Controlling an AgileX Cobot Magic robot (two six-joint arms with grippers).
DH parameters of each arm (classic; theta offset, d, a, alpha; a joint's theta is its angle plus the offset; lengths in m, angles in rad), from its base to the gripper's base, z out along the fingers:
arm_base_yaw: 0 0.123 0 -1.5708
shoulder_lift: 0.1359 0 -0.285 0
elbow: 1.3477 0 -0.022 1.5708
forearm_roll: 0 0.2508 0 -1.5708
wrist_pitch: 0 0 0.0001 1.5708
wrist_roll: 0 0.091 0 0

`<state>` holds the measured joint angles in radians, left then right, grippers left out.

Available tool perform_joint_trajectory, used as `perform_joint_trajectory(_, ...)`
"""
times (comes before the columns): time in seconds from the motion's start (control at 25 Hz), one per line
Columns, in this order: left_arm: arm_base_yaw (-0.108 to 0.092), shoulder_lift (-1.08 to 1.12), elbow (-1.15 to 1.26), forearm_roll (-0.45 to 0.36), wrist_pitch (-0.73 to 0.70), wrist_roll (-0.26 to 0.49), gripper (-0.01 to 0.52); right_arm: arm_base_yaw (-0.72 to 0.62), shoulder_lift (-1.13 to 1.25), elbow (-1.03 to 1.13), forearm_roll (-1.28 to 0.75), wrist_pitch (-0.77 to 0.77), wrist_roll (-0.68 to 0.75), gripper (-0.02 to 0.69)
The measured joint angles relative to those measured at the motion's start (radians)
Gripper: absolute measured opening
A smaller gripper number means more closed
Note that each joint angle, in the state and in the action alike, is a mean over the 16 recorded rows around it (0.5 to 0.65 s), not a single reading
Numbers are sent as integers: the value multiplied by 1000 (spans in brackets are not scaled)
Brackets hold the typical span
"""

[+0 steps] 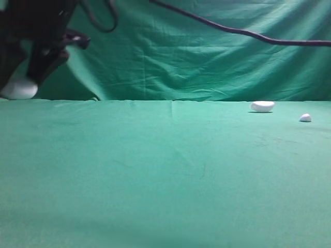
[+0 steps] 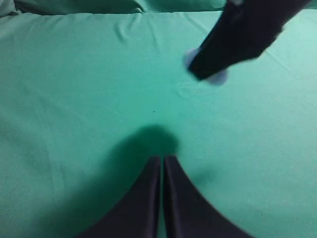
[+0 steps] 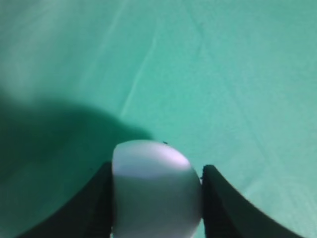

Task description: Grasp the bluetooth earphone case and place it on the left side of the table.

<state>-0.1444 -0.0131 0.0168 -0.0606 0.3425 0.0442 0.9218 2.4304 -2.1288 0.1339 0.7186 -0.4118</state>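
exterior high view: right gripper (image 1: 23, 85) at ten o'clock has the bluetooth earphone case (image 1: 19, 89) above the table (image 1: 155, 170), so i'd lower it gently before letting go. left wrist view adds the left gripper (image 2: 162, 163) pressed closed, holding nothing. right wrist view alone shows both jaws hugging the case's sides.

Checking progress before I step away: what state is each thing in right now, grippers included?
bluetooth earphone case: between the right gripper's jaws, at the far left of the high view; whether it touches the table is unclear.
right gripper: jaws flanking the case, left jaw touching it.
left gripper: jaws shut, empty, above the table.
flat white piece: lying on the table, right side.
small white bit: lying on the table, far right.
table: green cloth, lightly creased.
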Motion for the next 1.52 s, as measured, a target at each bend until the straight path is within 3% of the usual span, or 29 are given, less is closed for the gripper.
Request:
perform_joint_trajectory(0.28, 0, 0, 0, 0, 0, 0, 0, 5, 10, -3, -4, -9, 34, 509)
perform_joint_trajectory(0.44, 0, 0, 0, 0, 0, 0, 0, 5, -24, -4, -17, 36, 90, 521)
perform_joint_trajectory(0.56, 0, 0, 0, 0, 0, 0, 0, 0, -68, -6, -39, 103, 147, 455)
perform_joint_trajectory(0.92, 0, 0, 0, 0, 0, 0, 0, -42, -267, -12, -125, 389, 318, 113)
perform_joint_trajectory(1.04, 0, 0, 0, 0, 0, 0, 0, -66, -340, -13, -146, 462, 353, 31)
perform_joint_trajectory(1.52, 0, 0, 0, 0, 0, 0, 0, -138, -697, 162, -189, 540, 430, 0)
